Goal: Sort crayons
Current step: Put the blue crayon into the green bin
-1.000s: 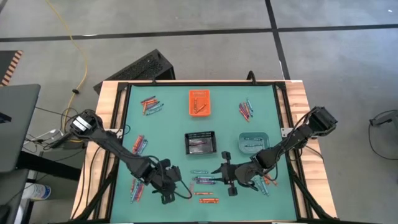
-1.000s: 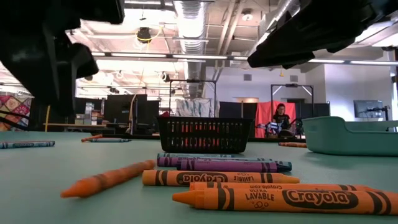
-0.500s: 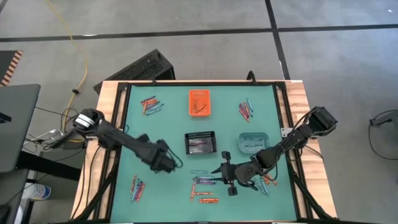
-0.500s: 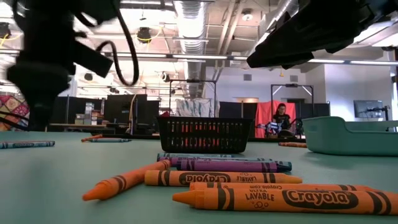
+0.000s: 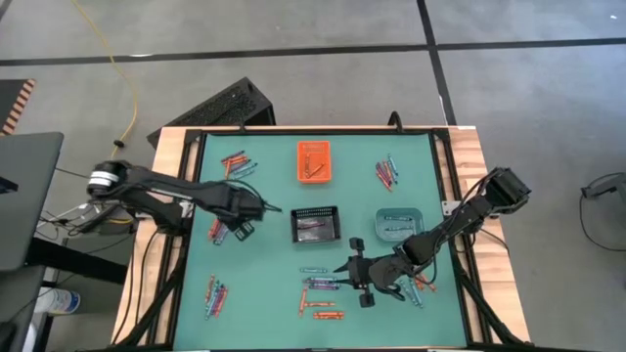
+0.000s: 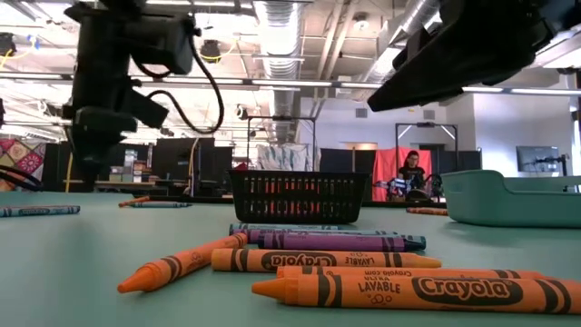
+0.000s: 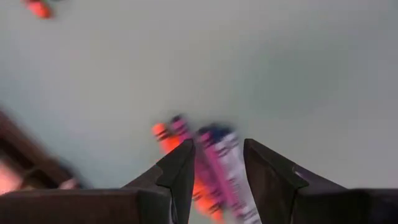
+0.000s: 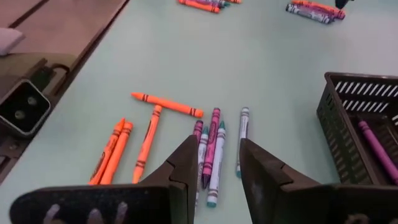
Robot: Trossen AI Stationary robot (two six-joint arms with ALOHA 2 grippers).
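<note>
We are hovering the right gripper (image 8: 214, 163), jaws parted and empty, over the purple crayon (image 8: 211, 142), whose long axis is pointing straight away between the fingers.

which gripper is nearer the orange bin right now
Left. The left gripper hovers a short way below and left of the orange bin in the high view. The right gripper sits much farther down the table, by the loose crayons.

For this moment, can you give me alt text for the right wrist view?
The right gripper hovers with fingers apart over purple and teal crayons on the green table, orange crayons beside them. A black mesh bin holds a purple crayon.
</note>
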